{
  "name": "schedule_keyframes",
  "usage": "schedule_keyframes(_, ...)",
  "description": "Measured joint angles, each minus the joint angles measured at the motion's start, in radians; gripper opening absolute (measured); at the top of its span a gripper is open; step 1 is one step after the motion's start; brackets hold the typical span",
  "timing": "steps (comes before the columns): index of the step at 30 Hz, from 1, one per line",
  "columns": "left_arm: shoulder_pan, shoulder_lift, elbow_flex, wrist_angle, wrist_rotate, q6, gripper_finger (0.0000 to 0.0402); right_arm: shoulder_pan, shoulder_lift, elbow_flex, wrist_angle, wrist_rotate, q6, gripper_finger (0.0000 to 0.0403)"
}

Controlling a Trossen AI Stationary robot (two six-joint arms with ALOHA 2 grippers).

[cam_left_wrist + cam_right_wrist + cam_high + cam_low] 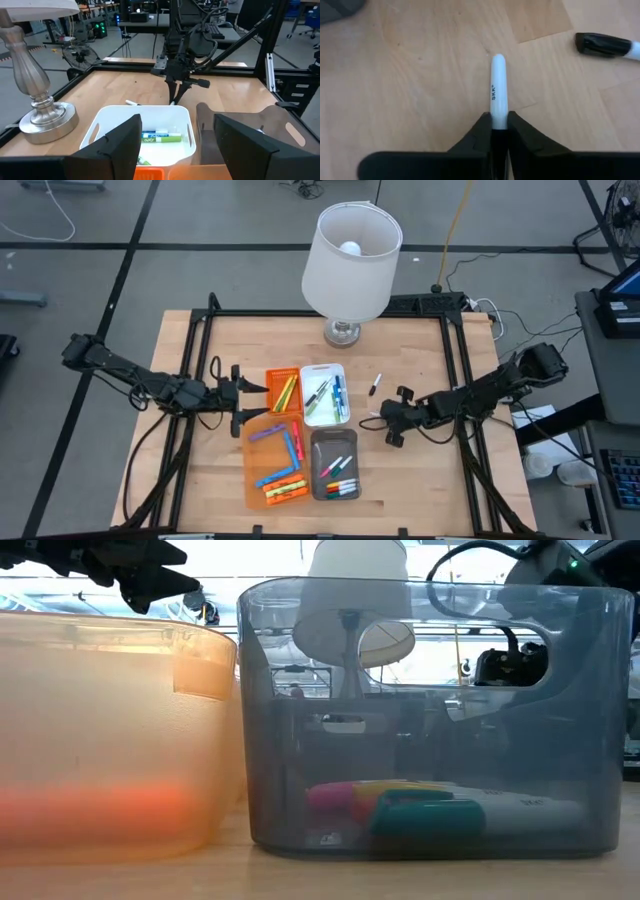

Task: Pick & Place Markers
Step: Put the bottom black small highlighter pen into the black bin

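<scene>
The right gripper (499,131) is low over the bare wood just right of the white tray (307,372), its fingers pressed together on a white marker (498,90) whose pale barrel sticks out ahead of the tips; the end inside the grip is hidden by the fingers. A second white marker with a black cap (607,46) lies loose on the table near it, cut off at the picture's edge in the right wrist view. The left gripper (236,399) hangs at the left edge of the orange trays (256,482), fingers spread apart and holding nothing. From above, the rest of the markers sit sorted: yellow and green ones in the small orange tray, green and blue in the white tray, several colours in the grey tray (318,438). In the low view the tray walls fill the frame, so only a pink, yellow and teal blur shows through the grey one. A white-shaded lamp (350,255) stands at the far edge.
</scene>
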Motion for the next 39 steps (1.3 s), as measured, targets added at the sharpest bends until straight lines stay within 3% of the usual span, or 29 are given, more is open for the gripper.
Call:
schedule_keyframes(11,0.0,0.0,0.0,0.0,0.0,0.005,0.025,0.018,-0.118,-0.008,0.126,-0.075,-0.09,0.0024)
schedule_keyframes(18,0.0,0.0,0.0,0.0,0.0,0.005,0.025,0.128,-0.205,-0.005,0.396,-0.057,-0.205,0.0024)
schedule_keyframes(24,0.0,0.0,0.0,0.012,0.0,0.005,0.025,0.195,-0.159,0.011,0.657,-0.045,-0.298,0.0024)
schedule_keyframes(29,0.0,0.0,0.0,0.022,0.0,0.005,0.025,0.222,-0.053,0.163,0.54,-0.036,-0.302,0.0024)
schedule_keyframes(39,0.0,0.0,0.0,0.019,0.0,0.005,0.025,0.241,0.283,0.545,0.252,-0.037,-0.367,0.0024)
